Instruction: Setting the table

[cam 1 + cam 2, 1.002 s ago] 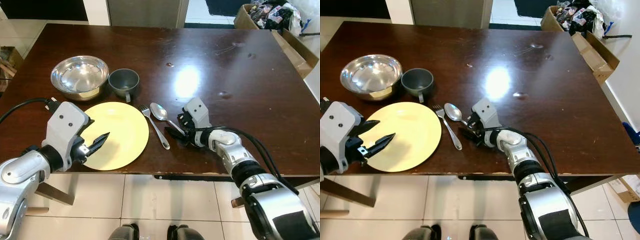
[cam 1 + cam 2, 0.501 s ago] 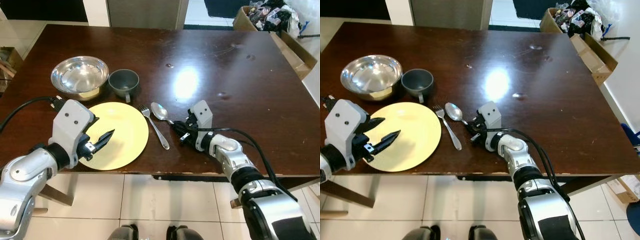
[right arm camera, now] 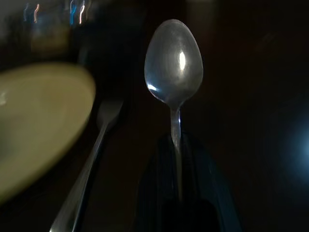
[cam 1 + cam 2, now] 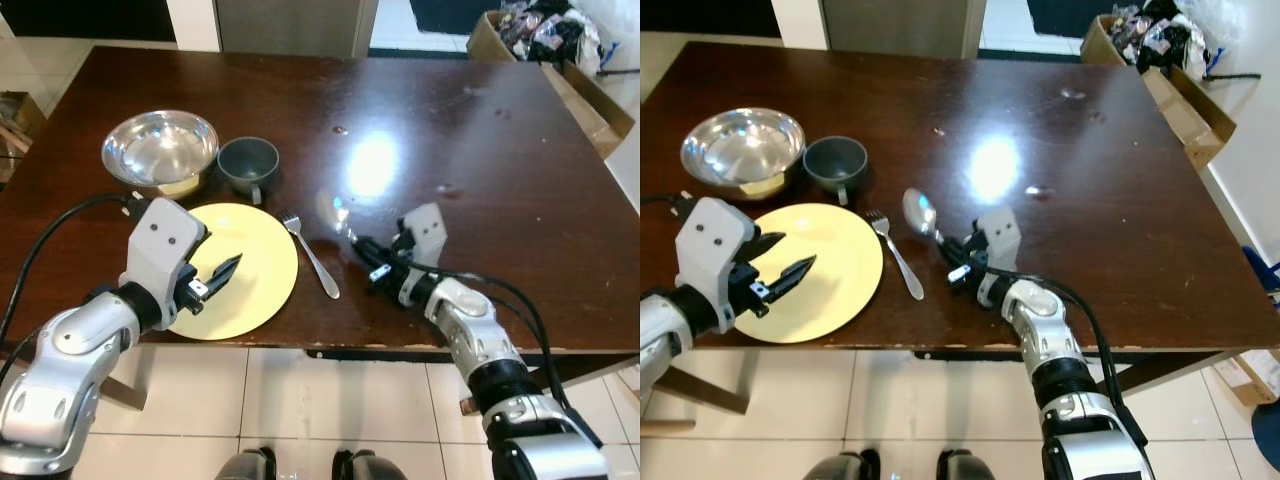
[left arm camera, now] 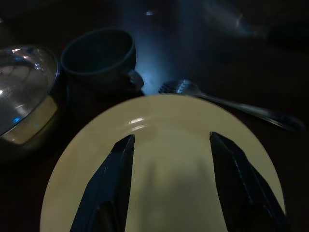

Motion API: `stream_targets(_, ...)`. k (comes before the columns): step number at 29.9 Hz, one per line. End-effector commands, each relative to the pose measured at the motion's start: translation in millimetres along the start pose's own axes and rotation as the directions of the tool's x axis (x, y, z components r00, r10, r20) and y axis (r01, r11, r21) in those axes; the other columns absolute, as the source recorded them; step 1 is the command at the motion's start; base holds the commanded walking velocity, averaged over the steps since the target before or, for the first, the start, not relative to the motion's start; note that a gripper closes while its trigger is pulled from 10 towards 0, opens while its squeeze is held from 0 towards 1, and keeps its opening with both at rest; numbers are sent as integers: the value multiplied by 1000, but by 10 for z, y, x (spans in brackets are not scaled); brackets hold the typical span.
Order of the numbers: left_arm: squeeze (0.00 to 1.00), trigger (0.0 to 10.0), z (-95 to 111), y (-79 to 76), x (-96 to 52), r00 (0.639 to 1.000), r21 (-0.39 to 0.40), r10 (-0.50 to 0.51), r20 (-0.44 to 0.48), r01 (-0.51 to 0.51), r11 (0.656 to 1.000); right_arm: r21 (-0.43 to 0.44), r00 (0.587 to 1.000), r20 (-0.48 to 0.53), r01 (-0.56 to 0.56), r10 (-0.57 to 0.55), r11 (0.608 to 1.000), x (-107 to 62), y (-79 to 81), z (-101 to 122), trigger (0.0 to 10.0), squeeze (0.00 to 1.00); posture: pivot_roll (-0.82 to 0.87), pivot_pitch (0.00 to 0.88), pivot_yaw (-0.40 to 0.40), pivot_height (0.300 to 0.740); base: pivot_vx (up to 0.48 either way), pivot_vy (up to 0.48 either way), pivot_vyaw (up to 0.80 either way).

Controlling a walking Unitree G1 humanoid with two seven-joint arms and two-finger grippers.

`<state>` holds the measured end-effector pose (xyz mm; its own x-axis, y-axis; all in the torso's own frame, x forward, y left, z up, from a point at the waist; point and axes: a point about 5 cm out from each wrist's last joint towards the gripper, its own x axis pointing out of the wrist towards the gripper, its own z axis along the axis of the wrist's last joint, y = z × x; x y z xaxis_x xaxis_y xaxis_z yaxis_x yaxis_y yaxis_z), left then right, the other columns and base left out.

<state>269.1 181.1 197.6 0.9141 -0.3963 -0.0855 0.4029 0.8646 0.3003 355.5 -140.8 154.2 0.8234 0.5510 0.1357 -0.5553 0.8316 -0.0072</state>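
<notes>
A silver spoon (image 4: 333,208) is held above the dark wooden table (image 4: 450,130), its bowl tilted up and away. My right gripper (image 4: 368,255) is shut on the spoon's handle (image 3: 175,140), near the table's front edge. A fork (image 4: 312,257) lies on the table between the spoon and a yellow plate (image 4: 255,250). My left gripper (image 4: 780,258) hovers open over the plate's near left part, with its fingers (image 5: 113,186) spread and nothing between them. Behind the plate stand a dark grey cup (image 4: 248,163) and a steel bowl (image 4: 160,148).
The right and far parts of the table hold nothing but a glare patch (image 4: 372,165). A cardboard box (image 4: 560,40) of clutter sits on the floor beyond the far right corner. White floor tiles (image 4: 300,400) lie below the front edge.
The right gripper has lifted the spoon off the table and drawn it slightly right. The left gripper has crept further over the yellow plate, still open.
</notes>
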Motion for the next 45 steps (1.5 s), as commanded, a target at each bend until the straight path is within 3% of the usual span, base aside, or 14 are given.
stream_targets(1, 0, 10000, -59, 27, 25, 997, -4, 70, -22, -70, 998, 17, 994, 90, 68, -69, 998, -12, -20, 181, 10000, 0, 9, 104, 15, 740, 0, 0, 0)
stream_targets(3, 0, 10000, -69, 55, 59, 988, -23, 152, -32, -152, 988, 40, 979, 166, 114, -119, 993, -45, 11, 371, 10000, 0, 1, 102, 17, 740, 0, 0, 0)
stream_targets(9, 0, 10000, -46, 65, 63, 978, -40, 206, -21, -206, 978, 66, 962, 215, 159, -170, 985, -102, 80, 473, 10000, 0, -15, 94, 16, 740, 0, 0, 0)
stream_targets(10, 0, 10000, -32, 57, 44, 973, -43, 230, -9, -230, 972, 61, 952, 224, 202, -210, 978, -139, 153, 486, 10000, 0, -24, 89, 14, 740, 0, 0, 0)
stream_targets(15, 0, 10000, -19, 17, 5, 964, -66, 265, 19, -263, 962, 10, 924, 213, 323, -317, 946, -235, 257, 446, 10000, 0, -30, 78, 5, 740, 0, 0, 0)
stream_targets(22, 0, 10000, -81, 8, 46, 947, -89, 319, 19, -316, 944, -8, 885, 164, 443, -436, 897, -347, 251, 337, 10000, 0, -42, 61, 1, 740, 0, 0, 0)
stream_targets(25, 0, 10000, -107, -2, 71, 941, -85, 337, 19, -335, 938, -38, 855, 115, 512, -505, 858, -445, 244, 269, 10000, 0, -53, 49, -4, 740, 0, 0, 0)
stream_targets(45, 0, 10000, -145, -55, 98, 938, -89, 343, 40, -339, 937, -31, 866, 85, 497, -493, 867, -463, 415, 285, 10000, 0, -57, 39, 9, 740, -68, 0, 0)
